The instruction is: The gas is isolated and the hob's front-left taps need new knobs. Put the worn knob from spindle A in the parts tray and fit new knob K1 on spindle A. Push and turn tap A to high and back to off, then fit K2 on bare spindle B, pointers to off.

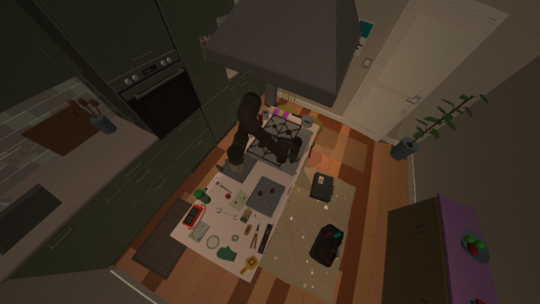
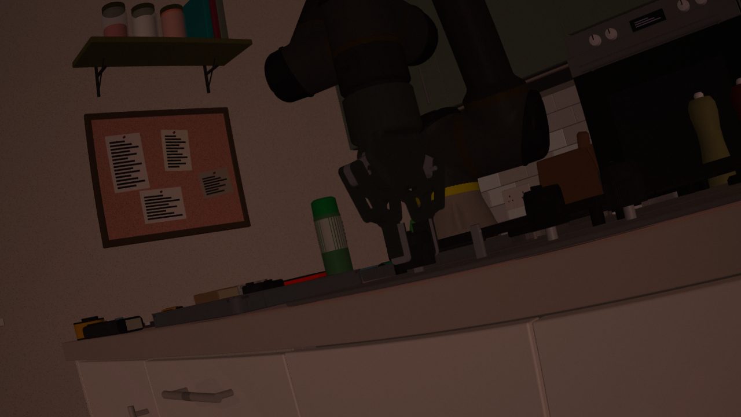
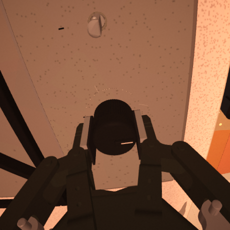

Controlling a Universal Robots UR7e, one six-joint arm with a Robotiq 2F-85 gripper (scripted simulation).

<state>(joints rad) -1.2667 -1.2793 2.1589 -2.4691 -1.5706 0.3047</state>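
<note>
A black ribbed knob (image 3: 113,127) sits on the hob's front panel, with a pale pointer line on its top face pointing to the right. My gripper (image 3: 113,132) is closed on it, a finger pad on each side (image 2: 409,249). A faint dial arc is marked on the panel around the knob. Further along the same panel stands a bare grey spindle (image 3: 96,23), with a short black mark to its left. In the side camera my arm reaches over the hob's front-left corner (image 1: 291,154). Which knob this is I cannot tell.
A grey parts tray (image 1: 265,196) lies on the white worktop beside the hob, with two dark round things on it. A green bottle (image 2: 331,236) stands well away from my gripper. Tools lie scattered over the worktop (image 1: 223,228). The extractor hood (image 1: 287,46) hangs overhead.
</note>
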